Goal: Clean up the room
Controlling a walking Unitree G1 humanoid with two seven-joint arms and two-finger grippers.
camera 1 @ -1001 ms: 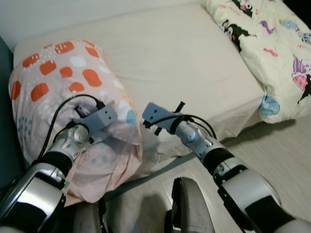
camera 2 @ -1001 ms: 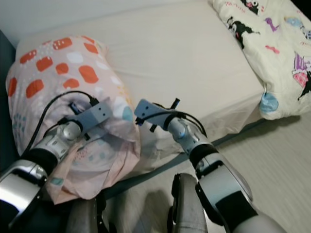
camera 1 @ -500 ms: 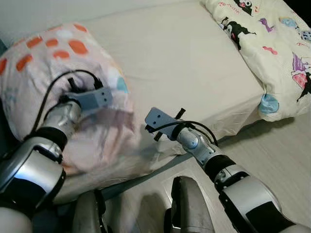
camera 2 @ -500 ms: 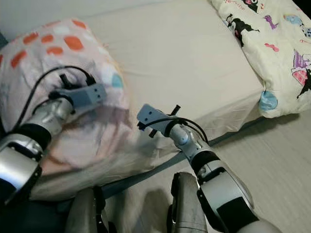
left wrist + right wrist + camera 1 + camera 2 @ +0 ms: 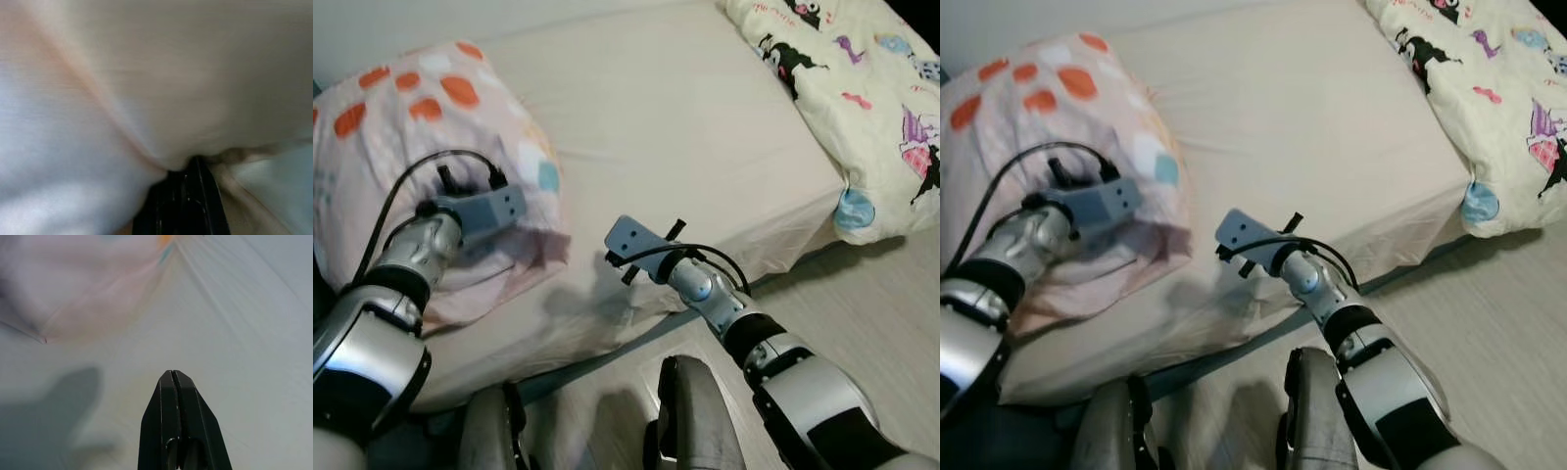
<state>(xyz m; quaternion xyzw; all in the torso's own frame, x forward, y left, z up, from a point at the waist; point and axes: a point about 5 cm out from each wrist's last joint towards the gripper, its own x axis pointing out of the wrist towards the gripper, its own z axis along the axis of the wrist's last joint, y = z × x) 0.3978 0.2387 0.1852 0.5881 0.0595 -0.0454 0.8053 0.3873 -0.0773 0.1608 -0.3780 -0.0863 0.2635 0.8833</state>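
**Settle the pillow at the head of the bed before you let go**

The pillow [image 5: 421, 166], pale pink with orange and blue patches, lies on the bed [image 5: 685, 127] at its left end, close to the near edge, with its lower hem bunched and folded under. Your left hand [image 5: 183, 183] is pinched tight on that fabric; the left wrist view shows cloth pulled into a crease right at the fingertips. Push the pillow further in from the edge and let the hem flatten before you release, or it will likely slump back toward the floor [image 5: 871, 313]. Open the fingers fully and draw straight back so the case does not snag.

Your right hand [image 5: 174, 382] hovers over the bare sheet near the bed's edge, fingers pressed together and holding nothing. Use it to smooth the crumpled corner. The cartoon-print duvet [image 5: 862, 98] lies well apart at the right end.
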